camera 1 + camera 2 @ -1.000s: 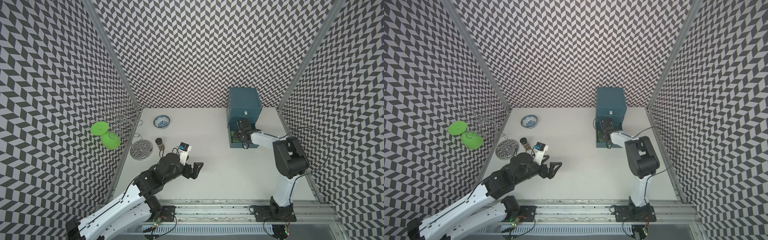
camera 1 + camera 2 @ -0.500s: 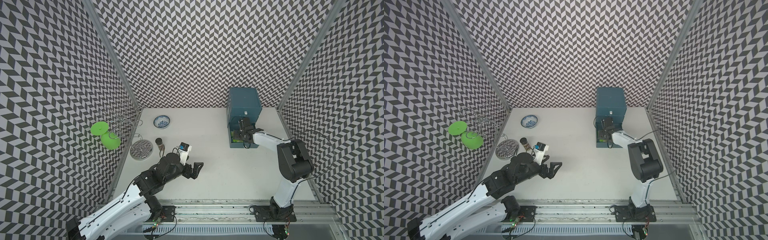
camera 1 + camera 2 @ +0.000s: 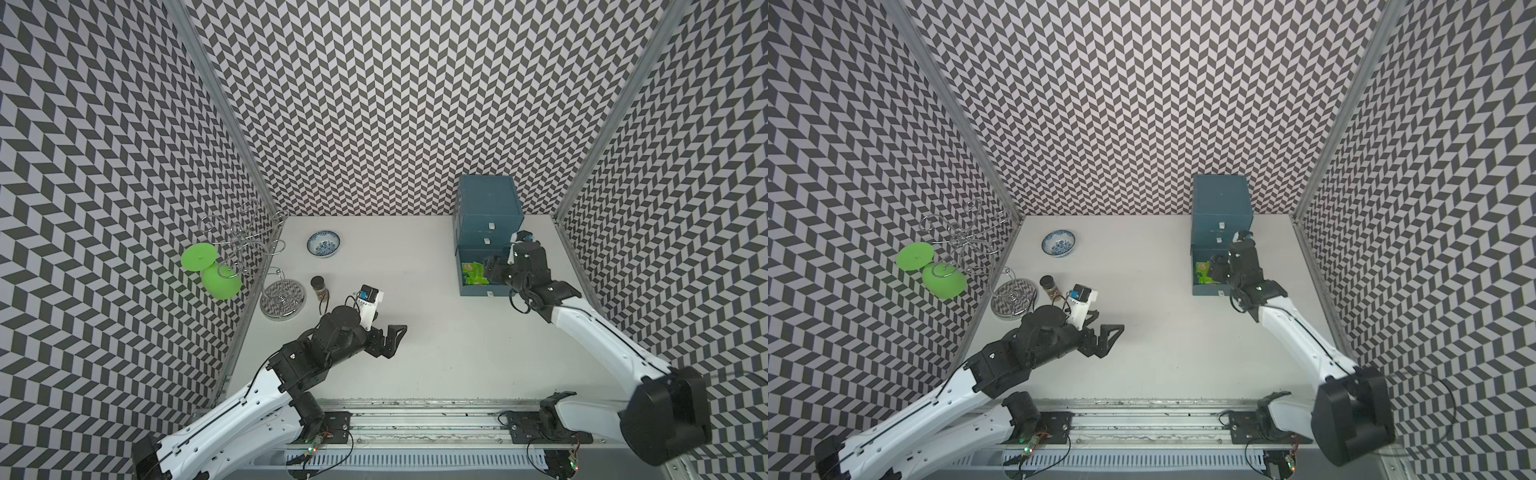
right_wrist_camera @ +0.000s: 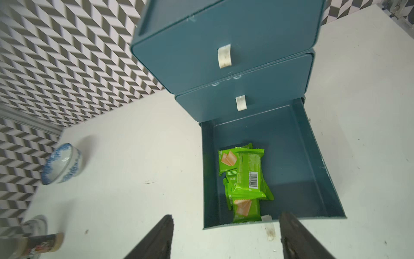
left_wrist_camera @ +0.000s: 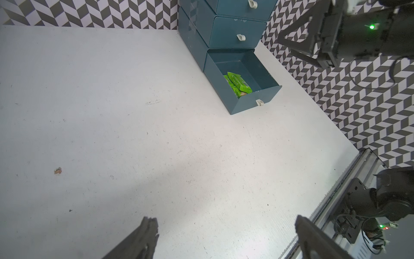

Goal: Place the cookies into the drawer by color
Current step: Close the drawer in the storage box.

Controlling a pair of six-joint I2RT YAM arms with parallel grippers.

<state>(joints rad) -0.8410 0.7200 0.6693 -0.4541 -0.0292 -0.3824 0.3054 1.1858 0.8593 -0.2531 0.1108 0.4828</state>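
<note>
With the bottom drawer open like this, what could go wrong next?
The green packets are piled unevenly in the bottom drawer; the top one might catch when the drawer is pushed in.
The open right gripper hangs above the drawer's front wall and could bump it if lowered.

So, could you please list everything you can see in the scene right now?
Drawer unit: one, teal, back right of the table; bottom drawer open.
Cookies: several packets, green, in the bottom drawer.
Bowl: one, blue-and-white, back of the table.
Wire stand: one, chrome, table's left edge, carrying two green pieces.
Spice jar: one, brown, beside the wire stand.
Left end effector: open, empty, above bare table.
Right end effector: open, empty, above the open drawer.
</note>
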